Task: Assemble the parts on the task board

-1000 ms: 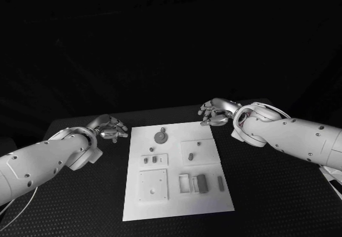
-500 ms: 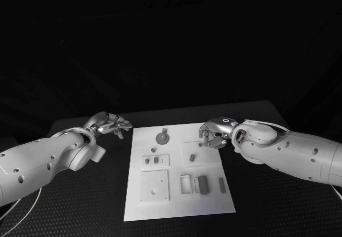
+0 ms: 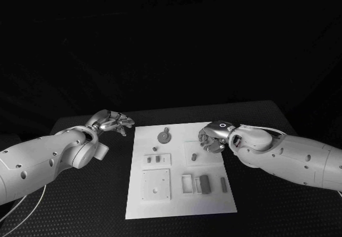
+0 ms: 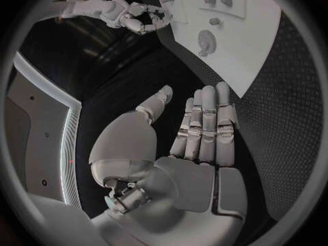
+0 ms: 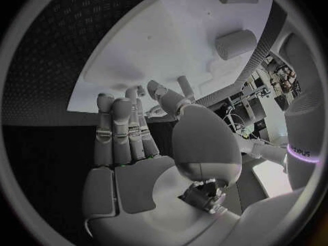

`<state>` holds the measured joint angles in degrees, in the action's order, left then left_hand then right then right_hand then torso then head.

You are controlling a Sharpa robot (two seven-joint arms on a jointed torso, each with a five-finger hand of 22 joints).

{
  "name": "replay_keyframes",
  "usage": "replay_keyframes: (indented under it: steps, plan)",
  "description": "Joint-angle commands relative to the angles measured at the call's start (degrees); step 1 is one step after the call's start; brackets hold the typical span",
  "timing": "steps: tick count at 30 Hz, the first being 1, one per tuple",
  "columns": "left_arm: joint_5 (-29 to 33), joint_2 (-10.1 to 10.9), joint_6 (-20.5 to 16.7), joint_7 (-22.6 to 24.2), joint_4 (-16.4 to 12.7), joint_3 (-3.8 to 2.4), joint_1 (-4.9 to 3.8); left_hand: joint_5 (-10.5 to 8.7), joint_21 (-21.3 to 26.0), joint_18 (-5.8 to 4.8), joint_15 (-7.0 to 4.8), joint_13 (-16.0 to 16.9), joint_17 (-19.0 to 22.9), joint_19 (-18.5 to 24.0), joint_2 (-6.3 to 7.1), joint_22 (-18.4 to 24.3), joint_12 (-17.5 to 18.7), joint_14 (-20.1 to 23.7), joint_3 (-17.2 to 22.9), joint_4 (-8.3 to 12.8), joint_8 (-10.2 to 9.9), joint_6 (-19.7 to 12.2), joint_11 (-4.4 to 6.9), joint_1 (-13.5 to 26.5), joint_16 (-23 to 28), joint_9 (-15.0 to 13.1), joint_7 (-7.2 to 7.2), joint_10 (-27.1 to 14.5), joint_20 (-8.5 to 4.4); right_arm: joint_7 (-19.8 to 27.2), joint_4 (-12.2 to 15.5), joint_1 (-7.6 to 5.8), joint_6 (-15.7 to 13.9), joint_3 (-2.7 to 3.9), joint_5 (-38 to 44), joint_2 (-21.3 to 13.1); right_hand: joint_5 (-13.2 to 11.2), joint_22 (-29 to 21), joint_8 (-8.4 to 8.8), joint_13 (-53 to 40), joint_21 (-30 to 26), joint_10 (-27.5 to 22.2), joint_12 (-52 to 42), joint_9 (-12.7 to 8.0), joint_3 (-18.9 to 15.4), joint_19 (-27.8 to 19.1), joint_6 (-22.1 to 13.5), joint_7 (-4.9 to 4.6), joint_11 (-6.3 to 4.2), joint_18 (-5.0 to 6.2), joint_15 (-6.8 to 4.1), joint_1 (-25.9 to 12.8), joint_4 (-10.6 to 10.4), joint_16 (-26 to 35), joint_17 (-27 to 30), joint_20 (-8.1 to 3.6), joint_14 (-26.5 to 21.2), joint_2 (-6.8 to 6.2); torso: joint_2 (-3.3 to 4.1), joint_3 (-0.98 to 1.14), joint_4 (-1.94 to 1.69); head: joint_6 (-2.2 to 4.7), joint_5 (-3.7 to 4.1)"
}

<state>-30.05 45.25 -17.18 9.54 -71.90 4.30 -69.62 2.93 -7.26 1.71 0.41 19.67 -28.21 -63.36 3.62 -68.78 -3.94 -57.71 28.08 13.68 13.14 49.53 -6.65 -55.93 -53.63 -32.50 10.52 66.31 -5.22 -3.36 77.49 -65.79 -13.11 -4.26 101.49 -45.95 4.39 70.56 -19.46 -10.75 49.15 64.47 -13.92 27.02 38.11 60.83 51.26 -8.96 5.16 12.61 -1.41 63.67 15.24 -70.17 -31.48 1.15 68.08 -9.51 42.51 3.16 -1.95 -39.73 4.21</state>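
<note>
The white task board [image 3: 212,201] lies mid-table with grey parts on it: a round piece [image 3: 164,137] at the far end, an oblong part [image 3: 193,157] in a shallow square on the right, a dark block [image 3: 203,183] and a slim bar [image 3: 223,184] nearer me. My left hand [image 3: 112,122] hovers over the black table just off the board's far left corner, fingers apart and holding nothing. My right hand [image 3: 214,137] hangs over the board's far right part, beside the oblong part, also holding nothing. In the wrist views, both the left hand [image 4: 198,131] and the right hand [image 5: 136,147] have partly bent fingers.
A square plate [image 3: 154,185] and an open frame [image 3: 187,183] sit on the board's near half, two small pieces [image 3: 151,159] on an oblong strip at its left. Black table [image 3: 285,207] surrounds the board. The left wrist view shows the board [image 4: 259,44] and my right hand [image 4: 136,16].
My right hand has come in from beyond the board's far right corner to above its far right part. My left hand has edged slightly toward the far left corner.
</note>
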Motion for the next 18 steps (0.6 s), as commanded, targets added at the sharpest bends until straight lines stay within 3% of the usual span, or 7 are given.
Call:
replay_keyframes:
  steps: [1,11,18]
  plan:
    - [2.0,-0.1,0.0,1.1,-0.1,-0.04,-0.08,0.18,0.4,0.76,0.05,0.1,0.0,-0.5,-0.25,0.1,0.0,-0.4,-0.3,0.0,0.2,-0.6,0.07,0.4,0.4,0.0,0.13,-0.5,0.16,-0.9,-0.4,0.25,0.3,-0.01,2.3,0.4,0.2,0.0,0.38,0.1,-0.3,0.2,0.3,-0.1,0.1,0.3,0.1,-0.28,0.23,2.39,0.37,0.1,-0.4,0.3,-0.1,0.17,0.1,-0.07,0.02,-0.01,-0.04,-0.13,-0.22]
    - [2.0,0.0,0.2,0.8,-0.1,-0.04,-0.08,0.18,0.6,0.73,0.09,0.2,0.0,-0.6,-0.35,0.3,0.0,-0.4,-0.5,0.0,0.2,-0.9,0.03,0.6,0.6,0.0,0.23,-0.6,0.16,-0.2,-2.9,0.92,0.9,-0.08,1.8,2.1,0.1,0.2,0.43,0.3,-0.5,1.1,1.2,-0.2,0.0,0.2,0.4,-0.2,0.16,2.39,0.31,0.4,0.0,0.5,-0.7,0.22,0.1,1.89,0.05,0.06,0.04,-0.37,-0.57]
    - [2.0,-0.1,0.3,0.6,-0.1,-0.04,-0.08,0.18,0.8,0.72,0.11,0.2,0.0,-0.7,-0.4,0.4,0.0,-0.5,-0.5,0.0,0.2,-1.1,0.0,0.7,0.7,0.0,0.3,-0.8,0.16,0.1,-3.2,1.47,1.6,-0.18,2.1,2.9,0.1,0.6,-0.41,0.0,-0.5,3.8,1.2,0.0,-0.2,0.2,2.4,0.62,-0.53,2.39,-0.33,0.6,1.1,0.7,-1.4,0.26,0.3,5.31,0.02,0.06,0.09,-0.64,-0.77]
